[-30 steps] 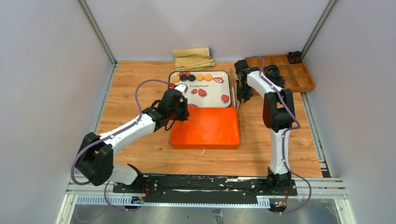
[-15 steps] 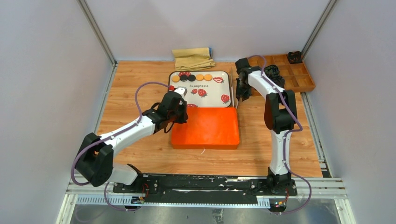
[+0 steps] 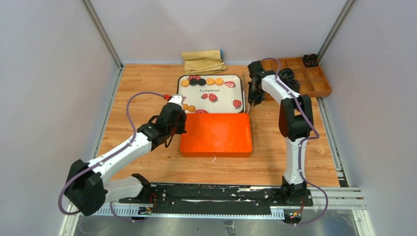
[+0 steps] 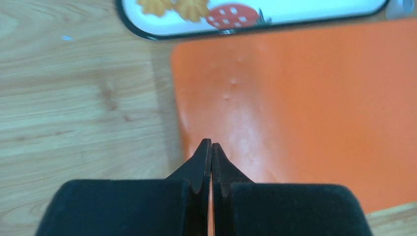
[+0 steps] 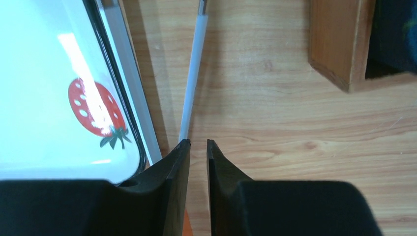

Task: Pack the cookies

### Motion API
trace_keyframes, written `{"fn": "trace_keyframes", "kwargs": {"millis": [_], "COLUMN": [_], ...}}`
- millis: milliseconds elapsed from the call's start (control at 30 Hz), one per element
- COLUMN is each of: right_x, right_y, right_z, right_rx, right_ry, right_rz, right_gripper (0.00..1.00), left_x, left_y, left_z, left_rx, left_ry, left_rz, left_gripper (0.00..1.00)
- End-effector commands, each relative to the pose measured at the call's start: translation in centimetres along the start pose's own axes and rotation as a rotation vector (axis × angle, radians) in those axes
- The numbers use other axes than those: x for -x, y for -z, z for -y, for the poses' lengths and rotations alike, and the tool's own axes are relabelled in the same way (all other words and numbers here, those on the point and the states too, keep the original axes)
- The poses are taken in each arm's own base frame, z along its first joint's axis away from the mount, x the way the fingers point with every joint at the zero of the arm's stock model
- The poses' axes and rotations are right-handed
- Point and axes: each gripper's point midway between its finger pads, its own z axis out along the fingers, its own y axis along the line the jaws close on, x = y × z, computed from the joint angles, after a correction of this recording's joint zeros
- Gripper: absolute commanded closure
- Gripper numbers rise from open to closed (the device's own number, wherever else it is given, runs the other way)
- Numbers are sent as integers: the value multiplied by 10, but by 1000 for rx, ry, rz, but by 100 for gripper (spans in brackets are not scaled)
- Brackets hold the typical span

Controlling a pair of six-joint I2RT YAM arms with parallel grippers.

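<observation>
The cookies [image 3: 202,81] lie on the white tray [image 3: 226,101] with red strawberries painted on it. Five round ones sit in a row along the far edge of the tray: one orange, two black, then two orange. Two wavy cookies [image 4: 192,7] lie side by side in the near left corner of the tray.

A flat orange box [image 3: 216,135] lies on the near side of the tray and touches its edge. The left claw [image 4: 211,145] hangs over the left part of that box, just near of the tray's corner. Its two fingers are pressed together with nothing between them.

The right claw [image 5: 197,143] is just beside the right edge of the tray, pointing down at the table. Its fingers are a little bit apart and hold nothing. A thin white stick [image 5: 194,73] lies along that edge, its end by the fingertips. A wooden box [image 3: 300,78] sits farther right of the tray. A folded tan cloth [image 3: 203,61] lies behind the tray.
</observation>
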Motion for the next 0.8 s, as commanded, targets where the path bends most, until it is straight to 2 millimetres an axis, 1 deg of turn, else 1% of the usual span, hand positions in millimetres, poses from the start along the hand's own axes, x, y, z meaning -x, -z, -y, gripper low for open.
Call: {"fn": "trace_keyframes", "kwargs": {"millis": [0, 67, 100, 167, 233, 300, 333, 433, 500, 533, 633, 767], "right_x": [8, 5, -2, -15, -31, -48, -59, -95, -120, -129, -150, -167], "right_y": [42, 59, 65, 81, 89, 93, 90, 78, 68, 65, 57, 52], "right_z": [1, 4, 7, 14, 21, 27, 29, 29, 29, 28, 20, 5], "right_rx": [37, 42, 33, 18, 5, 1, 0, 23, 22, 28, 51, 61], "right_ry": [6, 9, 13, 14, 18, 28, 30, 35, 44, 46, 60, 109], "right_rz": [108, 136, 135, 149, 150, 132, 111, 27, -16, -28, -53, -79], "right_gripper": [76, 76, 76, 76, 76, 76, 76, 77, 79, 79, 81, 84], "left_x": [23, 24, 22, 9, -8, -24, -31, -49, -58, -62, -71, -75], "left_y": [26, 34, 34, 29, 18, 5, -2, -19, -27, -30, -35, -38], "left_z": [-40, -62, -72, -91, -100, -99, -95, -90, -87, -85, -81, -79], "left_rx": [204, 297, 326, 371, 374, 353, 335, 308, 290, 281, 254, 234], "left_ry": [69, 107, 126, 165, 185, 198, 205, 226, 228, 229, 236, 238], "left_rz": [112, 114, 98, 43, -12, -53, -74, -128, -158, -170, -186, -187], "left_gripper": [100, 98, 98, 98, 99, 100, 100, 100, 100, 100, 100, 100]}}
